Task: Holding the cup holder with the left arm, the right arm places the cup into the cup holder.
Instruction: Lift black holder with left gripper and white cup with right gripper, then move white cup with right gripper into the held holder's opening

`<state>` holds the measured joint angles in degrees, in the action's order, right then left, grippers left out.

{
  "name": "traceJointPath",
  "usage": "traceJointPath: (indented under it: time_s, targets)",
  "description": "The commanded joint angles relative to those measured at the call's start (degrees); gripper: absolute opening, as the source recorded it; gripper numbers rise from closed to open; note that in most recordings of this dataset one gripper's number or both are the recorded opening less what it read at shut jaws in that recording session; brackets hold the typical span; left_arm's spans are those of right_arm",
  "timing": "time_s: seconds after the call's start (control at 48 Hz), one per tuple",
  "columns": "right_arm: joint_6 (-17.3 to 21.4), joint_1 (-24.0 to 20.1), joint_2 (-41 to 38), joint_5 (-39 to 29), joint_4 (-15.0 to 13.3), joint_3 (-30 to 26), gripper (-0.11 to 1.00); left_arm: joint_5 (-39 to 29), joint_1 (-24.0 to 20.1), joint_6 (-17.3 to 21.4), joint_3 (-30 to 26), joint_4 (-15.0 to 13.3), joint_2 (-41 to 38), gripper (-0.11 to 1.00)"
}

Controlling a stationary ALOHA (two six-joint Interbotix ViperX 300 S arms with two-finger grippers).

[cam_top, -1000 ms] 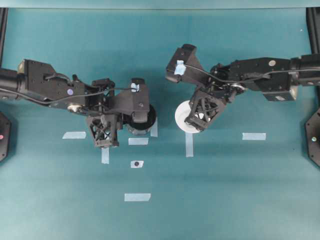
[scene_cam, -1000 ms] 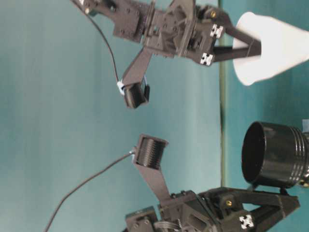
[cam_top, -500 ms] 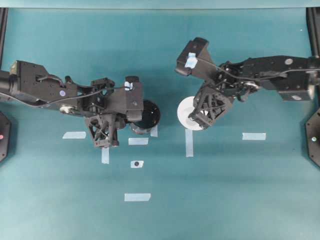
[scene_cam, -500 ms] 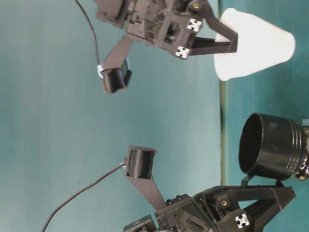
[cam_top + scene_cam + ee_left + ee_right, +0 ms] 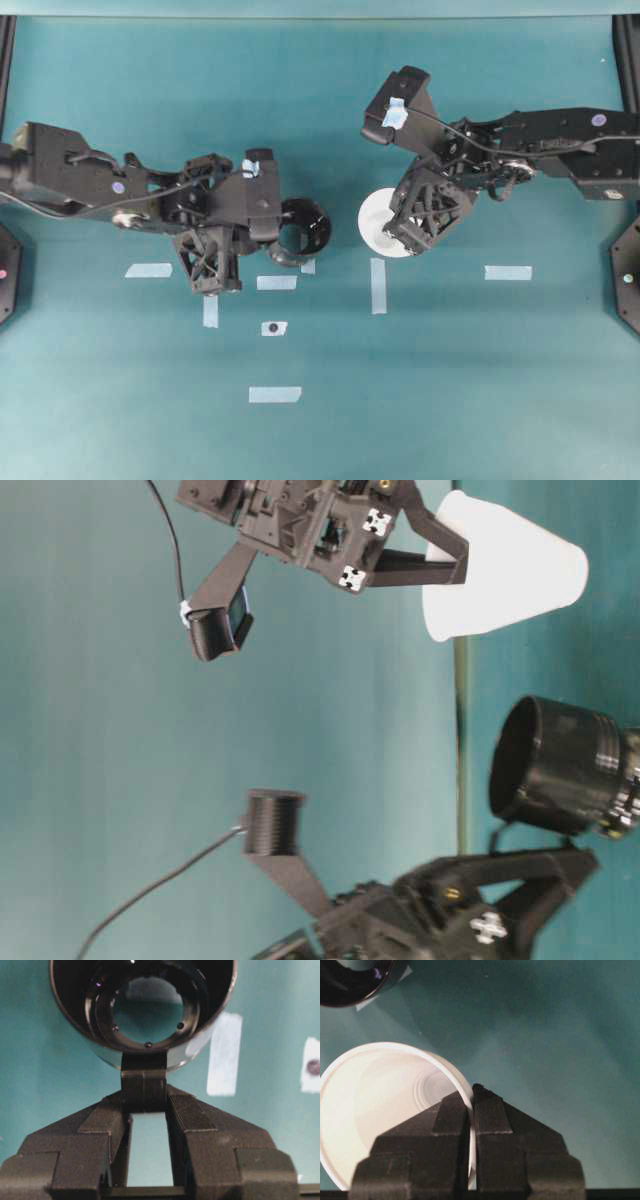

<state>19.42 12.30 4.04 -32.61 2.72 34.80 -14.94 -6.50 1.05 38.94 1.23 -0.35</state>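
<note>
Left gripper [image 5: 147,1110]: fingers clenched on the side tab of the cup holder [image 5: 142,1005]
Right gripper [image 5: 471,1105]: fingers pinching the rim of the cup [image 5: 375,1095]

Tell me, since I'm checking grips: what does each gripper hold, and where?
Left gripper: glossy black ring holder by its side tab. Right gripper: white tapered cup by its rim wall.
</note>
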Motion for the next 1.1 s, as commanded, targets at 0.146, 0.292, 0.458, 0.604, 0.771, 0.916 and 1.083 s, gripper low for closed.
traceJointPath:
  time_s: [0.146,0.292,0.458,0.604,0.771,0.916,1.083]
  targets:
    - [0.79,0.09,5.54,0.26,0.09,0.26,0.03,1.49,-0.09,0.09,-0.53,0.26,5.71,0.23]
    - [0.97,0.09,6.24,0.26,0.09,0.88,0.03,1.85,-0.09,0.09,-0.35,0.26,8.35,0.23]
    - [1.05,0.18,8.17,0.26,0.18,0.79,0.03,2.81,-0.09,0.18,0.97,0.26,10.63,0.23]
    - [2.72,0.62,11.87,0.35,0.18,0.70,0.03,5.45,-0.09,0.09,2.64,0.26,12.13,0.23]
    - [5.63,0.88,16.79,0.79,0.09,0.18,0.03,8.88,-0.09,0.00,3.78,0.26,12.39,0.23]
    - [8.00,0.70,19.86,1.14,0.09,-1.41,0.03,12.22,-0.09,0.00,4.48,0.26,12.04,0.23]
    - [8.96,0.00,20.92,1.23,0.09,-4.31,0.03,14.94,0.09,0.09,4.92,0.26,10.72,0.23]
